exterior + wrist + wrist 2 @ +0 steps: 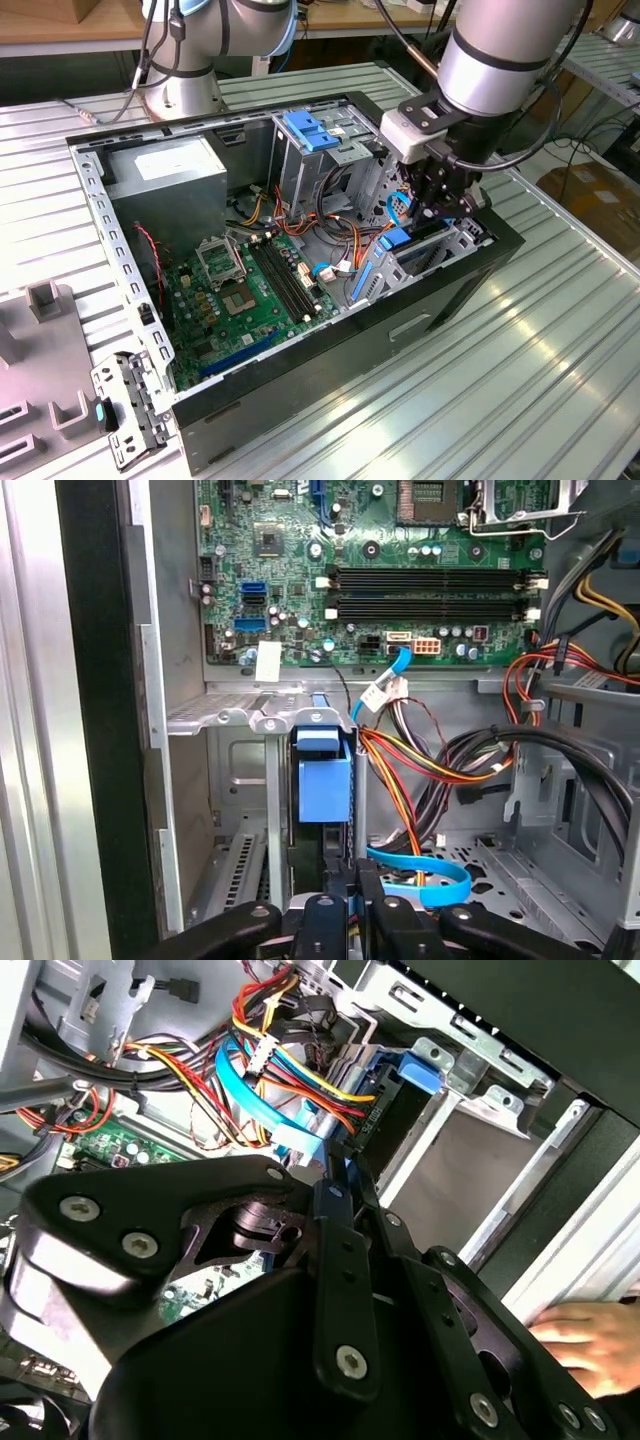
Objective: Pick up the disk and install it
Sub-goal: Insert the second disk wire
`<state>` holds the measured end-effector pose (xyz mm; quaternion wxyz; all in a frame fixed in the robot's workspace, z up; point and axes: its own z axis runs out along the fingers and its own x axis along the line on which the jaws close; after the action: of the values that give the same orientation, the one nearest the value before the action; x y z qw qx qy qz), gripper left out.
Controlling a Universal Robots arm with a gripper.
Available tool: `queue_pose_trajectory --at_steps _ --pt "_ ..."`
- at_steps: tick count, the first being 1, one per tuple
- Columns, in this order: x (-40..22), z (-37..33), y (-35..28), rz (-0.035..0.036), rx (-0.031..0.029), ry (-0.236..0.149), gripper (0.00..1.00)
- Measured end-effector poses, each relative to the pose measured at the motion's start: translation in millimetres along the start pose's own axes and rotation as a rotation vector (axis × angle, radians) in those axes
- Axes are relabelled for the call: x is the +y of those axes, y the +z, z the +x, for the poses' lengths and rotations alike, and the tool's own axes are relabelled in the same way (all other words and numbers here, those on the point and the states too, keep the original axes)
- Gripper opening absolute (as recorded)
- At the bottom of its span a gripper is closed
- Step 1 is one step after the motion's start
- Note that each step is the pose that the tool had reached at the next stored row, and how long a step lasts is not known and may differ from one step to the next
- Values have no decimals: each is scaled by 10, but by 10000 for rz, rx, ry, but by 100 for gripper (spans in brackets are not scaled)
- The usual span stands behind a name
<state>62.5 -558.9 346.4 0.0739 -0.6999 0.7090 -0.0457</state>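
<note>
While one disk (323,780) stands edgewise in drive bay (235,716), one end effector (357,905) clenched on it.

1. Arm (500,50) comes in from the top of the exterior view's right side, wrist angled steeply down.
2. Gripper (445,205) points downward, black linkage fingers (340,920) drawn close together, tips nearly meeting.
3. A person's hand (590,1345) sits at the edge of the second wrist view, fingers flat.
</note>
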Motion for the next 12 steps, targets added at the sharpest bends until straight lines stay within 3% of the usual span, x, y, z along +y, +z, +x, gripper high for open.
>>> queue_pose_trajectory --at_steps 2,5,12 --pt "0 26 1 -1 -3 1 16" --pt "1 27 6 -14 -55 -315 16" --pt "10 36 56 -14 -56 -316 16"
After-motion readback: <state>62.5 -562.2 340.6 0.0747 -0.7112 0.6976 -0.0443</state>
